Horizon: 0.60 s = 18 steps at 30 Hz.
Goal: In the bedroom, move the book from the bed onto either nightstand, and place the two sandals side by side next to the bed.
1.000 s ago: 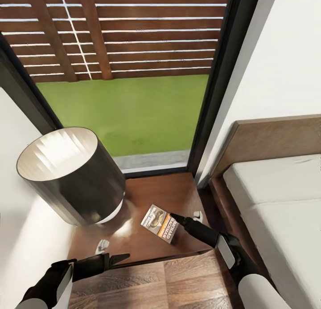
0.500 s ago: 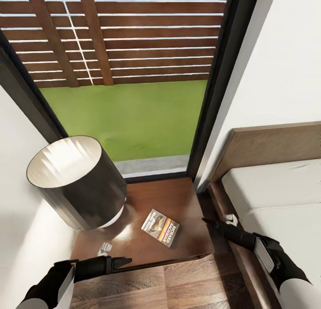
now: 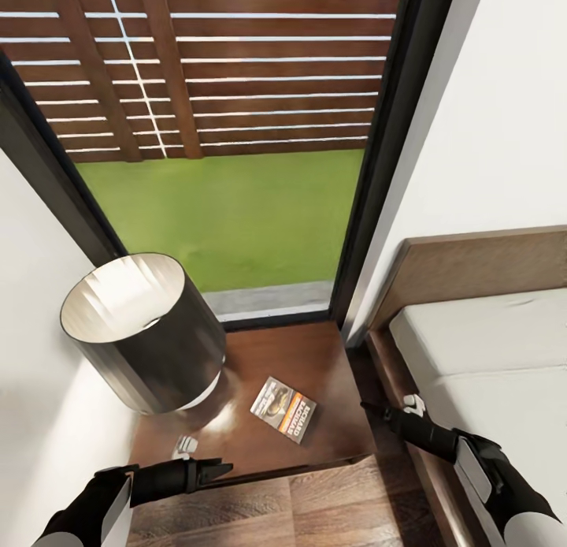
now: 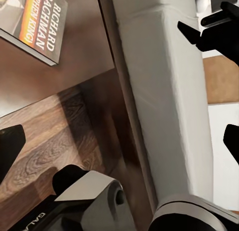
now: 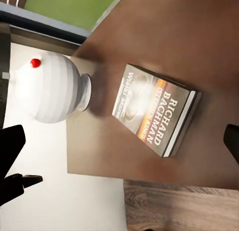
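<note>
The small paperback book [image 3: 283, 409] with its orange-red band lies flat on the dark reddish-brown wooden nightstand [image 3: 315, 358], beside a black-shaded lamp [image 3: 142, 334]. The right gripper [image 3: 390, 411] hovers past the nightstand's edge by the off-white mattress bed [image 3: 488, 350], jaws spread and empty. The left gripper [image 3: 206, 471] hangs at the nightstand's front, jaws apart, touching nothing.

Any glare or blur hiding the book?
Head view: a bright sheen on the nightstand beside the lamp; the book is clear. Right wrist view: soft glare on the cover, title readable. Left wrist view: sharp.
</note>
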Motion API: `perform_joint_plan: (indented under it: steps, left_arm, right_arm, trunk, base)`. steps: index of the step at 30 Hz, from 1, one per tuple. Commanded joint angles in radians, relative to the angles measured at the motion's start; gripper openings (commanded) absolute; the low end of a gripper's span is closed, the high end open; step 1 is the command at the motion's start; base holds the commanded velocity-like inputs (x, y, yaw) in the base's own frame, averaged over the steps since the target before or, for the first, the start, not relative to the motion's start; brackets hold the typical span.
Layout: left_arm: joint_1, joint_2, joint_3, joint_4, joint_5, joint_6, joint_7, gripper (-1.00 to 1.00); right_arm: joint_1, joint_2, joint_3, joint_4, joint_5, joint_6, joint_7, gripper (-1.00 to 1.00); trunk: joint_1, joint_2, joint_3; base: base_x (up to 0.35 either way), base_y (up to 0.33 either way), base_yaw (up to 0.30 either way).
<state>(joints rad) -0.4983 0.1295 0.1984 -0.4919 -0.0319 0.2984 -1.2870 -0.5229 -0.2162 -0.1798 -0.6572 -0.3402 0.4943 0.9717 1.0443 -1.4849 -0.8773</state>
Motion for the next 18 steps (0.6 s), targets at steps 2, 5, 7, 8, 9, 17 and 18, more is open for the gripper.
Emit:
perform_joint_plan:
  steps: [2, 5, 7, 8, 9, 17, 18]
  left_arm:
    - [0.0, -0.001, 0.004, 0.0, -0.003, 0.01, -0.005, 1.0]
    - [0.0, -0.001, 0.004, 0.007, -0.003, 0.01, -0.004, 1.0]
    - [0.0, -0.001, 0.004, 0.016, -0.003, 0.01, -0.004, 1.0]
    - [0.0, -0.001, 0.004, 0.021, -0.003, 0.01, -0.004, 1.0]
    - [0.0, -0.001, 0.004, 0.022, -0.003, 0.01, -0.004, 1.0]
    - [0.0, -0.001, 0.004, 0.028, -0.003, 0.01, -0.003, 1.0]
    - [0.0, -0.001, 0.004, 0.028, -0.003, 0.01, -0.002, 1.0]
  right_arm:
    - [0.0, -0.001, -0.001, 0.0, -0.005, 0.007, 0.001, 1.0]
    - [0.0, -0.001, -0.001, -0.001, -0.005, 0.007, 0.001, 1.0]
    - [0.0, -0.002, -0.001, -0.001, -0.004, 0.007, 0.001, 1.0]
    - [0.0, -0.002, -0.001, -0.001, -0.004, 0.006, 0.001, 1.0]
    - [0.0, -0.002, -0.001, -0.001, -0.004, 0.005, 0.001, 1.0]
    - [0.0, -0.002, -0.001, 0.003, -0.002, 0.004, 0.001, 1.0]
    - [0.0, -0.002, -0.001, 0.004, 0.003, 0.003, 0.001, 1.0]
  trunk:
    - [-0.008, 0.014, 0.006]
    - [-0.019, 0.035, 0.015]
    - [-0.019, 0.035, 0.015]
    - [-0.019, 0.035, 0.015]
    - [-0.019, 0.035, 0.015]
    - [-0.019, 0.035, 0.015]
    - [-0.019, 0.035, 0.015]
  base:
    - [0.0, 0.0, 0.0]
    - [0.0, 0.0, 0.0]
    - [0.0, 0.0, 0.0]
    - [0.0, 0.0, 0.0]
    - [0.0, 0.0, 0.0]
    - [0.0, 0.0, 0.0]
    - [0.0, 0.0, 0.0]
